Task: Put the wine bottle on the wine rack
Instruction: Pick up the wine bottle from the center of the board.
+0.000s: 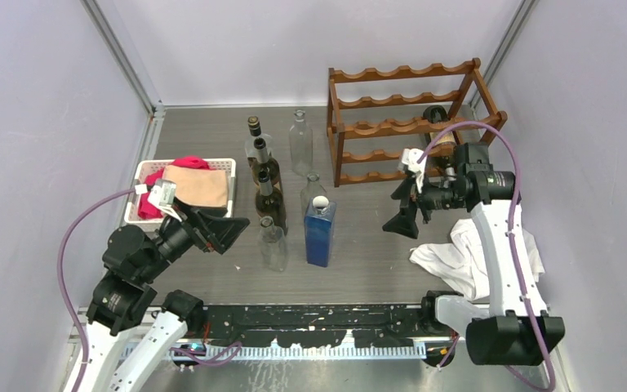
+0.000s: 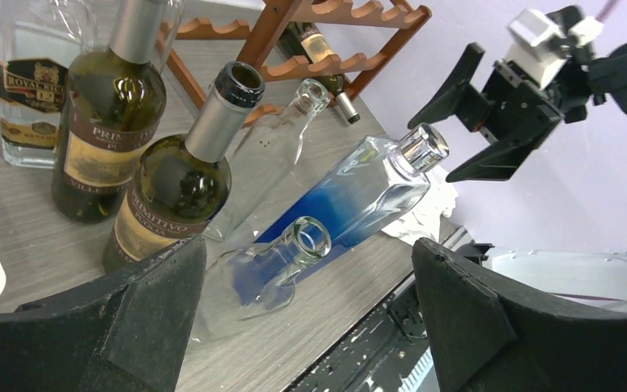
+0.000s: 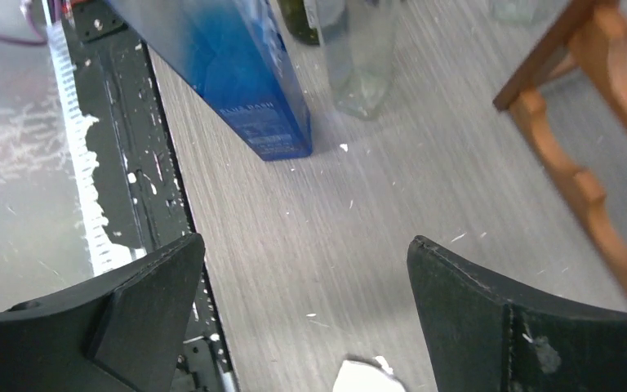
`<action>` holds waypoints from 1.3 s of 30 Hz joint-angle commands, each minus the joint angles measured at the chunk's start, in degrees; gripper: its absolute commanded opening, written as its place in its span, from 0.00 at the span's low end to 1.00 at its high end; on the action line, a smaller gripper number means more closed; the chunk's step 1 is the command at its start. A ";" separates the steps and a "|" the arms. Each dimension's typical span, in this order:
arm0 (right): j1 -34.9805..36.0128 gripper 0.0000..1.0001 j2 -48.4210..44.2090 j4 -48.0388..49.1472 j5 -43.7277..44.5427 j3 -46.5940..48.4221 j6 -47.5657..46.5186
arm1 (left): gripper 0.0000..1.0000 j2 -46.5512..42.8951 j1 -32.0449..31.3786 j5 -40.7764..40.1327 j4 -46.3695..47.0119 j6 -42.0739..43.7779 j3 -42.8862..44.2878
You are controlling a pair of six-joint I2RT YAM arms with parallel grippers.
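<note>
Two grippers, both open wide & empty: left gripper [image 1: 233, 235] by basket [image 1: 140, 173], right gripper [image 1: 392, 211] in front of rack [image 1: 375, 102] at back right. Wine bottle [image 1: 439, 119] lies on rack, right end; dark bottles [image 1: 268, 181], clear bottles [image 1: 300, 143] & blue bottle [image 1: 320, 237] stand mid-table.

**Arm Hardware: Visual Identification**

From my remote station I identify both units by one shared finish. The left arm [image 1: 153, 341] and right arm [image 1: 494, 237] use white link shells joined by black cylindrical joint housings [image 1: 510, 336]. A purple cable [image 1: 471, 123] runs exposed outside each arm up to the wrist. Each wrist carries a small white camera module [image 1: 162, 194]. The left gripper [image 1: 233, 235] and right gripper [image 1: 400, 211] are matte black. Their fingers [image 3: 531, 327] are broad wedges with a faintly grained surface and squared edges.
</note>
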 commanded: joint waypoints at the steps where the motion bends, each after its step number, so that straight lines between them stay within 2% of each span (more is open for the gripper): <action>1: 9.98 1.00 -3.35 1.54 7.41 9.08 6.38 | 0.94 0.40 0.33 1.23 5.21 -3.90 -0.82; 3: 17.31 1.00 -3.26 4.97 11.40 11.38 12.67 | 0.93 0.22 0.33 1.31 6.33 -5.41 -1.65; 6: 24.29 1.00 -0.98 7.46 14.11 14.51 20.21 | 0.92 -0.17 0.33 1.08 8.34 -7.38 -2.92; 11: 36.12 1.00 1.70 12.65 24.51 16.82 29.39 | 0.92 0.43 0.33 0.28 9.23 -7.75 -2.66; 15: 41.36 1.00 4.56 17.72 29.95 17.96 36.07 | 0.92 1.71 0.33 0.86 9.60 -7.99 -1.81; 20: 46.30 1.00 7.60 20.91 33.68 17.94 37.45 | 0.90 2.28 0.33 0.90 11.23 -8.79 -2.46; 23: 50.93 1.00 9.59 23.54 41.05 16.32 38.07 | 0.90 2.36 0.33 1.25 13.14 -9.88 -3.59; 25: 52.01 0.97 10.90 24.62 41.82 15.82 38.73 | 0.90 2.63 0.33 1.84 13.76 -10.37 -3.97; 30: 52.92 0.70 12.31 24.84 39.31 14.96 38.78 | 0.90 3.11 0.33 3.24 13.91 -10.28 -4.06; 35: 52.81 0.34 9.82 21.56 38.95 14.41 35.52 | 0.90 3.24 0.33 5.29 13.57 -9.12 -4.08; 37: 51.98 0.17 8.26 19.29 36.80 14.24 32.90 | 0.89 3.48 0.33 6.62 13.56 -8.62 -3.89; 39: 48.15 0.07 6.48 17.22 31.53 14.42 31.43 | 0.90 3.98 0.33 8.24 13.63 -8.13 -3.18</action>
